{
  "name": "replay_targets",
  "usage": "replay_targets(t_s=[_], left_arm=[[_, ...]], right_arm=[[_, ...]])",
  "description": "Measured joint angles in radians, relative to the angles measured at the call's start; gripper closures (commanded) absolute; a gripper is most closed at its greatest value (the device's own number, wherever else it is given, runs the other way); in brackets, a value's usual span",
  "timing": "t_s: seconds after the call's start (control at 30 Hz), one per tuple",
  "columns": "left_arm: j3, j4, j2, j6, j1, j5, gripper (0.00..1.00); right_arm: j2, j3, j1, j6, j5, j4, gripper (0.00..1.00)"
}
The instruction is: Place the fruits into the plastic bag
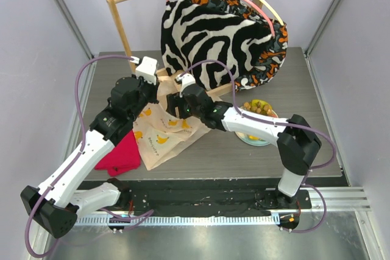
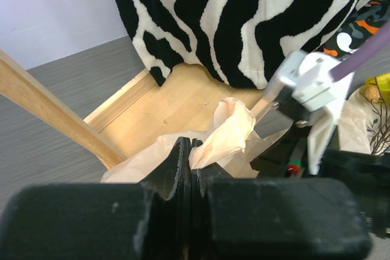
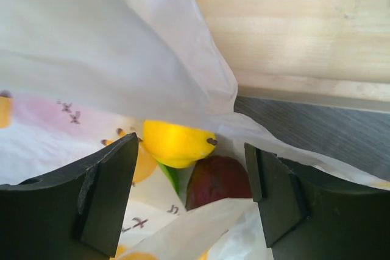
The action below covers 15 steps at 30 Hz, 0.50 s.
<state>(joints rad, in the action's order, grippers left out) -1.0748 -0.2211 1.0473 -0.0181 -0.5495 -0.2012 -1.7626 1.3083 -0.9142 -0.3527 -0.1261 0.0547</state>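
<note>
Top external view, plastic bag [image 1: 159, 141] left of bench centre, long axis running near-left to far edge, mouth facing far, translucent cream with banana prints, left gripper [image 2: 189, 150] clenched on its rim, right gripper [image 3: 190, 156] released, jaws spread around lemon [image 3: 177, 143] and dark red apple [image 3: 216, 181] inside

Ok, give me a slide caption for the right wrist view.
Open right gripper at the mouth of the plastic bag, lemon and dark red apple visible inside.

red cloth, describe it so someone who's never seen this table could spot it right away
On the grey table, look near the front left. The red cloth lies there, just left of the banana-printed plastic bag. It is the only plain, solid red thing.
</note>
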Motion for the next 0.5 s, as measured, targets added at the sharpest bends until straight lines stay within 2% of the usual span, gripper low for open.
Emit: replay_targets(t_s=[0.23, 0.43, 0.5], left_arm=[[0.0, 0.0, 0.0, 0.0, 0.0, 0.0, 1.0], [-0.001, 0.0, 0.012, 0.0, 0.0, -0.001, 1.0], [-0.005, 0.0, 0.024, 0.0, 0.0, -0.007, 1.0]], right_arm=[[0.111, -0.053, 0.002, -0.005, -0.016, -0.066, 0.22], [0.276, -0.154, 0.002, -0.015, -0.129, -0.108, 0.22], [0.36, -0.203, 0.003, -0.014, -0.187, -0.116, 0.17]])
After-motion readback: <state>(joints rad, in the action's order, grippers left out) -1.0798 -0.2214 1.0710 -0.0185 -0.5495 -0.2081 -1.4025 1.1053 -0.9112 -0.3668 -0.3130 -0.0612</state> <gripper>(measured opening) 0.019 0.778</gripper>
